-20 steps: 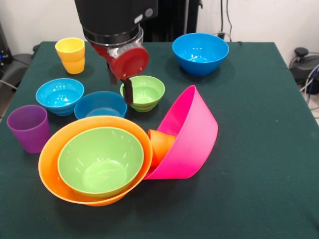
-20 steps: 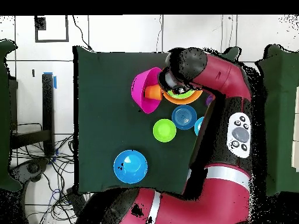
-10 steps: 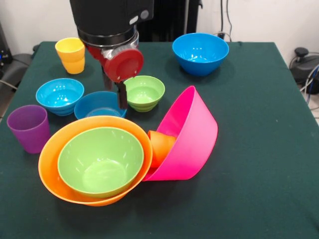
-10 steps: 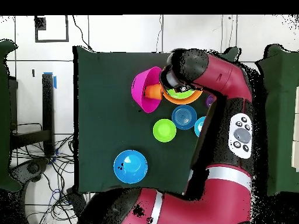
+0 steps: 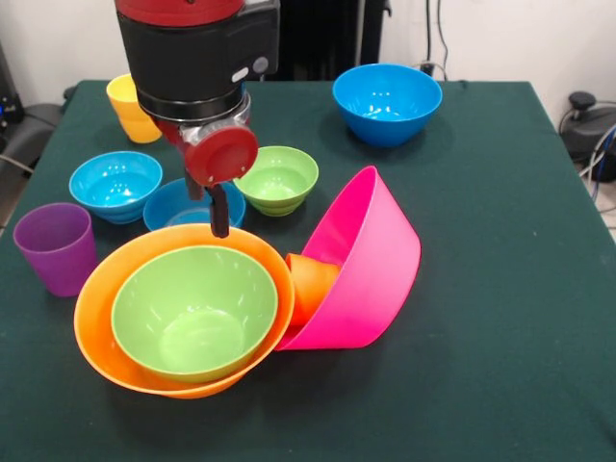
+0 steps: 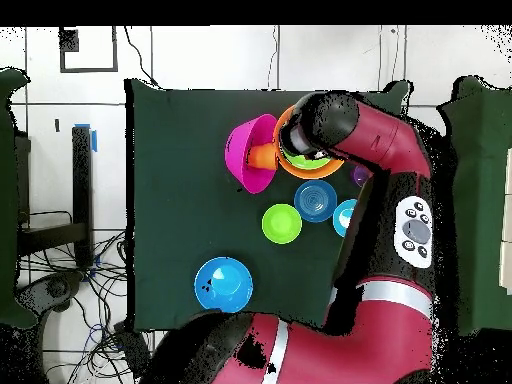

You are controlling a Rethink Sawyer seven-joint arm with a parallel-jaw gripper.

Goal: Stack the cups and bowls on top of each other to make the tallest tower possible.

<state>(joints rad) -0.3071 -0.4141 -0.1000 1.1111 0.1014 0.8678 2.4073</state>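
Hand [image 5: 219,214] hanging just over far rim of lg orange bowl [image 5: 101,318], spread (two dark fingers show), med green bowl [image 5: 192,313] nested inside, pink bowl [image 5: 371,265] tipped on its side alongside, orange cup [image 5: 310,281] in its mouth, purple cup [image 5: 56,246] apart on tabletop [image 5: 500,289].

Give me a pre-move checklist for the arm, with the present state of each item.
1. Gripper state: open.
2. Gripper position: at the far rim of the large orange bowl: ok.
3. Medium green bowl nested inside the orange bowl: ok.
4. Large pink bowl level as a base: not ok, tipped on its side.
5. Orange cup upright: not ok, lying inside the pink bowl.
6. Purple cup upright and free: ok.
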